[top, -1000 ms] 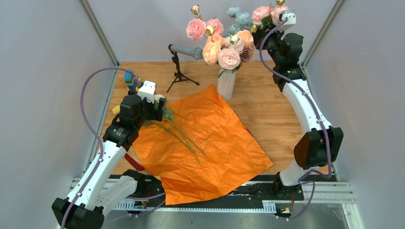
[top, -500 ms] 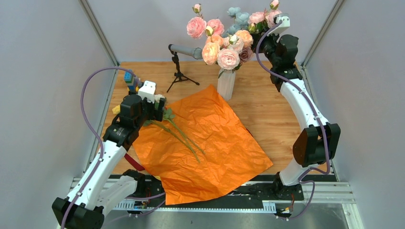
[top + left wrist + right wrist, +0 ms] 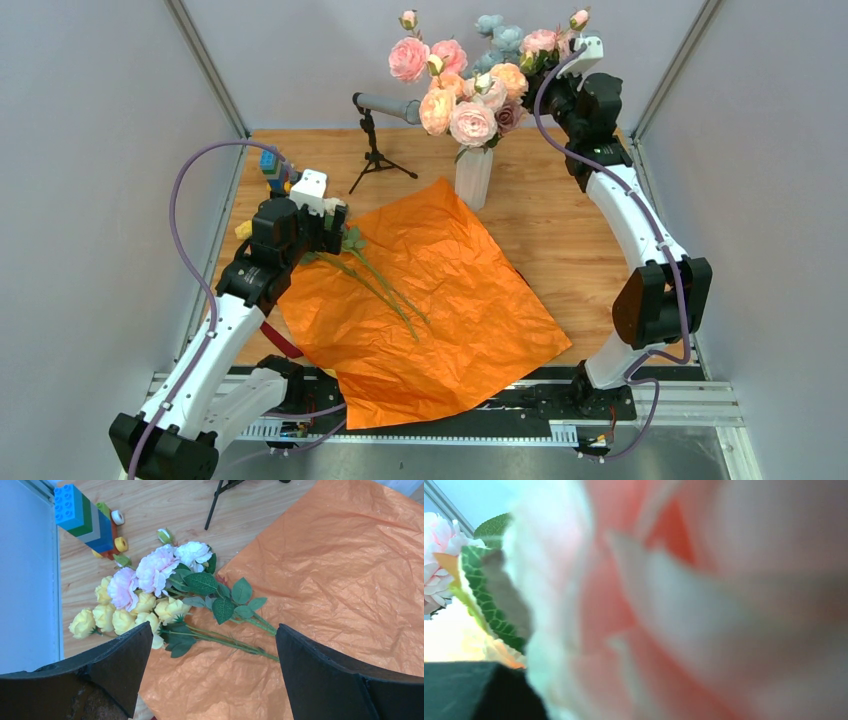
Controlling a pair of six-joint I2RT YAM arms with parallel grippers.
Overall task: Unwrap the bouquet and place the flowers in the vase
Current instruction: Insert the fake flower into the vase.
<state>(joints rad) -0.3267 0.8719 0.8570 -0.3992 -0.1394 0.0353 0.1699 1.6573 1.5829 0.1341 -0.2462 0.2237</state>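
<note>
— Wooden table [image 3: 560,220] looks the same; what moved?
— Right gripper [image 3: 545,68] has sunk its pink roses [image 3: 545,40] toward the vase [image 3: 473,178]. Petals hide its jaws, so I cannot tell its grip.
— Left?
— Left gripper [image 3: 212,630] hangs wide apart over the remaining flowers [image 3: 150,595].

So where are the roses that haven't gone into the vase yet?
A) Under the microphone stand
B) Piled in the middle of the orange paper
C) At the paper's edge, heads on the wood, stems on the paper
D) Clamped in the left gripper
C: the loose roses lie with their heads on the wooden table and their stems across the orange paper, while the left gripper hangs open above them.
</note>
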